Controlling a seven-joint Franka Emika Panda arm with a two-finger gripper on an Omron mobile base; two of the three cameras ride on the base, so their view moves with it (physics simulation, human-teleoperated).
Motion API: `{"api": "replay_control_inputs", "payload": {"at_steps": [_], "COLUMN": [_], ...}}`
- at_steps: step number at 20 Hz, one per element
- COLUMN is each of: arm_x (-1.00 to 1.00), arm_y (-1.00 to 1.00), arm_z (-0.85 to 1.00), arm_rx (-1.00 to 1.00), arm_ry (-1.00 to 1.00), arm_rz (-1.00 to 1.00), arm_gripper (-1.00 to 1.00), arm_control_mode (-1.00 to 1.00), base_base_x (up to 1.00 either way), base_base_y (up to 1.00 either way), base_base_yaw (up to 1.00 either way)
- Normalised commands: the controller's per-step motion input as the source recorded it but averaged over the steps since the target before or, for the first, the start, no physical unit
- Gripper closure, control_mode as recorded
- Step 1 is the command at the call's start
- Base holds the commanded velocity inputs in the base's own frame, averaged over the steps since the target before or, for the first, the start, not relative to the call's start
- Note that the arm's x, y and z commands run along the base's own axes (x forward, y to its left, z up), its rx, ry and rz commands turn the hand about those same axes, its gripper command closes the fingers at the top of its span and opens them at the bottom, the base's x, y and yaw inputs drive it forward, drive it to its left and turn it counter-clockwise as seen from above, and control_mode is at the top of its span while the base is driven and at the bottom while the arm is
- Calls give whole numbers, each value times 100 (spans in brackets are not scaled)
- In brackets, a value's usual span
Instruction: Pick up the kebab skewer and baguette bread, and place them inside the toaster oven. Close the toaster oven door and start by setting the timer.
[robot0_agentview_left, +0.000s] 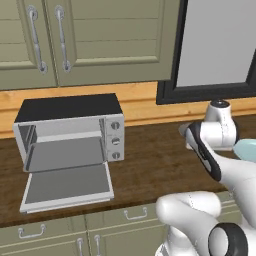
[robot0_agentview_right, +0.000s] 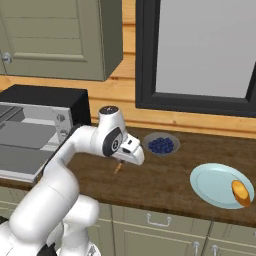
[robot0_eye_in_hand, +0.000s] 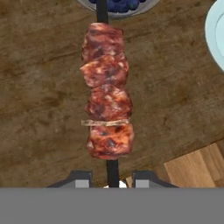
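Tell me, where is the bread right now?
The baguette bread lies on the right edge of the light blue plate, at the counter's right end in the right base view, right of the blueberry bowl.

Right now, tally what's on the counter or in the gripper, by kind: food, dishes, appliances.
Food: 3 (kebab skewer, baguette bread, blueberries)
Dishes: 2 (bowl, plate)
Appliances: 1 (toaster oven)
Total: 6

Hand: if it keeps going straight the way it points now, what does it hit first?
The hand, open around the kebab skewer, points down toward the counter. The fingers would probably meet the skewer or the counter first.
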Motion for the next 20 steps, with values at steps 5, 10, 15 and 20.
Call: {"api": "replay_control_inputs", "payload": {"at_steps": [5, 10, 15, 20], "arm_x": [-15, -15, -11, -6], "arm_y": [100, 100, 100, 100], "arm_z": [17, 13, 17, 22], "arm_rx": [-5, -10, -11, -9], "arm_ry": [0, 0, 0, 0], "arm_rz": [12, 26, 32, 34], "arm_gripper": [100, 100, 100, 100], "arm_control_mode": [-100, -100, -100, -100], "base_base_x": [0, 0, 0, 0], "base_base_y": [0, 0, 0, 0], "base_base_yaw": [0, 0, 0, 0]}}
